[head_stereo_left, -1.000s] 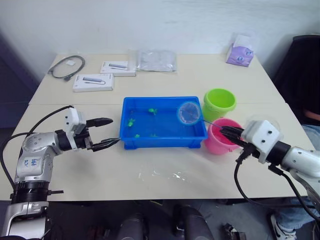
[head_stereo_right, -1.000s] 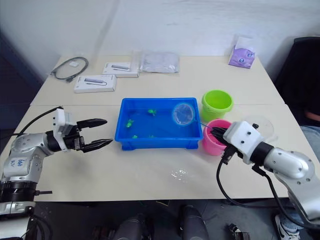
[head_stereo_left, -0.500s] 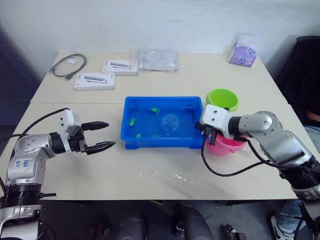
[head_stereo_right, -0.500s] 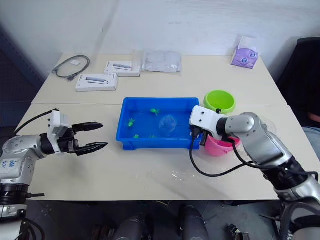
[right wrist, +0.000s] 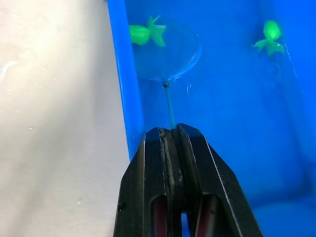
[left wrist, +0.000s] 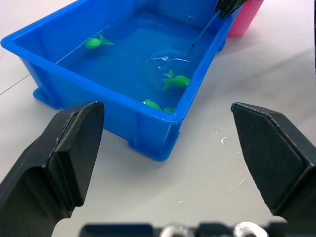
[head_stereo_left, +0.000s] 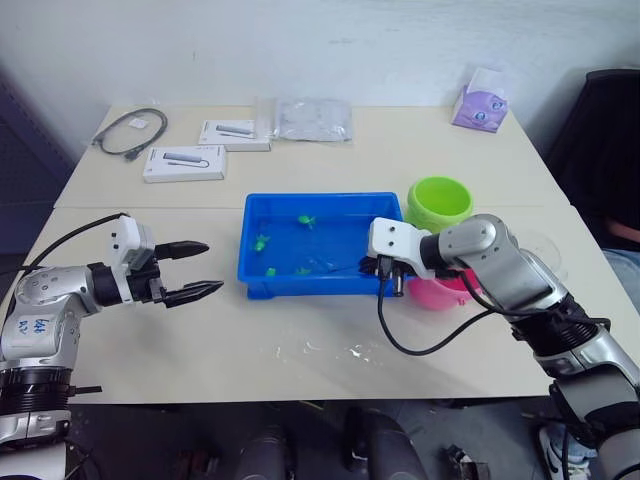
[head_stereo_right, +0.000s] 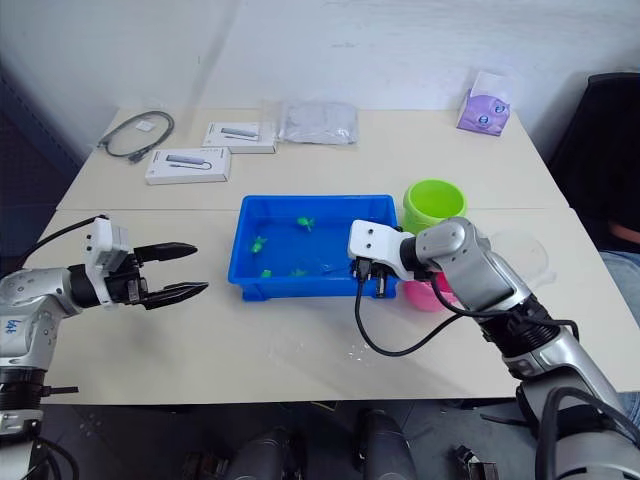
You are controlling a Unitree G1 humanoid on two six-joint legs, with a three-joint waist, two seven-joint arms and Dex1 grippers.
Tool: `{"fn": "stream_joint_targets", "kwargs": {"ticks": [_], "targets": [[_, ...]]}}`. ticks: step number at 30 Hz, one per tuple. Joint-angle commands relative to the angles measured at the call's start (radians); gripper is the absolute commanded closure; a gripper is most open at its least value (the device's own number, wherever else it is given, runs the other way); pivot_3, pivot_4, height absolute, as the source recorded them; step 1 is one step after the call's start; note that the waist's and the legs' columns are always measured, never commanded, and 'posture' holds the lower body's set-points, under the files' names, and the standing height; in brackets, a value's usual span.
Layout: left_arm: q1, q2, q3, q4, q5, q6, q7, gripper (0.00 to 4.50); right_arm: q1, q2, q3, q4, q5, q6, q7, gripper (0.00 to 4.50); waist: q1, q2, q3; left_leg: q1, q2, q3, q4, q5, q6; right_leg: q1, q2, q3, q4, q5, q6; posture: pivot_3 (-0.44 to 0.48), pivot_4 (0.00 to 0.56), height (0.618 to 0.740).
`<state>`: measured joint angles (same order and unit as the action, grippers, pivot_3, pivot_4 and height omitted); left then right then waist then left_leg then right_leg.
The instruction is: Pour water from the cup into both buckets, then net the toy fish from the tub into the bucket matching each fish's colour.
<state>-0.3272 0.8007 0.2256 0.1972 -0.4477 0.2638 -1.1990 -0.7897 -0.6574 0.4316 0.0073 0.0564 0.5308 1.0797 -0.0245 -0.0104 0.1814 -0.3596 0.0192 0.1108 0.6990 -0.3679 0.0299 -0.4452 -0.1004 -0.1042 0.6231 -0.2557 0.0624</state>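
The blue tub (head_stereo_left: 312, 286) holds water and several green toy fish (head_stereo_left: 261, 241). My right gripper (head_stereo_left: 385, 277) sits at the tub's right end, shut on the net's thin handle (right wrist: 169, 106). The net's hoop (right wrist: 166, 55) lies under the water, with one green fish (right wrist: 147, 34) at its rim. Whether that fish is inside the hoop I cannot tell. The green bucket (head_stereo_left: 438, 203) stands behind the right arm, and the pink bucket (head_stereo_left: 432, 292) is partly hidden by it. The clear cup (head_stereo_right: 520, 250) stands right of the pink bucket. My left gripper (head_stereo_left: 212, 267) is open, left of the tub.
Two white boxes (head_stereo_left: 183, 163), a grey coiled cable (head_stereo_left: 130, 132) and a clear plastic bag (head_stereo_left: 312, 120) lie at the table's far side. A purple tissue pack (head_stereo_left: 479, 103) sits far right. Water drops (head_stereo_left: 330, 350) spot the table in front of the tub.
My right gripper has swung left from beside the pink bucket to the tub's right end, and the net has gone from above the tub down into the water. The left gripper drifted slightly left.
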Motion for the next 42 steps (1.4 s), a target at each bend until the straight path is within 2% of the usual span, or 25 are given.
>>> {"fn": "stream_joint_targets", "kwargs": {"ticks": [1, 6, 14, 25, 33, 37, 42], "targets": [[0.006, 0.022, 0.024, -0.038, -0.017, -0.003, -0.008, 0.08, 0.004, 0.036, -0.077, -0.008, 0.075, 0.095, 0.002, 4.5, -0.003, 0.0, 0.0, 0.0, 0.0, 0.0, 0.0, 0.0, 0.0, 0.0, 0.0, 0.0, 0.0, 0.0, 0.0, 0.0, 0.15, 0.74], [0.001, 0.021, 0.023, -0.04, -0.015, -0.007, -0.009, 0.08, 0.002, 0.06, -0.146, 0.026, 0.123, 0.169, -0.018, 4.5, -0.003, 0.0, 0.0, 0.0, 0.0, 0.0, 0.0, 0.0, 0.0, 0.0, 0.0, 0.0, 0.0, 0.0, 0.0, 0.0, 0.15, 0.74], [-0.029, -0.003, 0.0, -0.068, -0.017, -0.007, 0.005, 0.08, -0.034, 0.058, -0.217, 0.073, 0.153, 0.181, -0.035, 4.5, -0.004, 0.0, 0.0, 0.0, 0.0, 0.0, 0.0, 0.0, -0.001, 0.0, 0.0, 0.0, 0.0, 0.0, 0.0, 0.0, 0.15, 0.74], [-0.125, -0.11, -0.043, -0.112, -0.056, 0.065, 0.062, 0.08, 0.159, -0.027, -0.496, -0.22, 0.327, 0.336, -0.117, 4.5, 0.0, 0.0, 0.0, -0.001, 0.0, -0.001, 0.0, 0.0, -0.001, 0.0, 0.0, 0.0, 0.0, 0.0, 0.0, 0.0, 0.15, 0.74], [-0.242, -0.228, -0.12, -0.012, -0.008, 0.03, 0.106, 0.08, 0.325, -0.083, -0.768, -0.35, 0.459, 0.408, -0.208, 4.5, 0.014, 0.0, 0.0, -0.001, -0.001, 0.0, 0.0, 0.0, -0.001, 0.0, 0.001, 0.0, 0.0, 0.0, 0.001, 0.0, 0.15, 0.74], [-0.28, -0.259, -0.145, 0.029, 0.013, 0.002, 0.106, 0.08, 0.343, -0.131, -0.85, -0.285, 0.407, 0.319, -0.277, 4.5, 0.021, 0.0, 0.0, 0.0, -0.001, 0.001, 0.0, 0.0, -0.001, 0.0, 0.002, 0.0, 0.0, 0.0, 0.001, 0.0, 0.15, 0.74], [-0.305, -0.269, -0.155, 0.07, 0.027, -0.023, 0.101, 0.08, 0.387, -0.224, -0.778, -0.177, 0.222, 0.053, -0.328, 4.5, 0.024, 0.0, 0.0, 0.0, -0.001, 0.002, 0.0, 0.0, 0.0, 0.0, 0.002, 0.0, -0.001, 0.0, 0.001, 0.0, 0.15, 0.74]]}}
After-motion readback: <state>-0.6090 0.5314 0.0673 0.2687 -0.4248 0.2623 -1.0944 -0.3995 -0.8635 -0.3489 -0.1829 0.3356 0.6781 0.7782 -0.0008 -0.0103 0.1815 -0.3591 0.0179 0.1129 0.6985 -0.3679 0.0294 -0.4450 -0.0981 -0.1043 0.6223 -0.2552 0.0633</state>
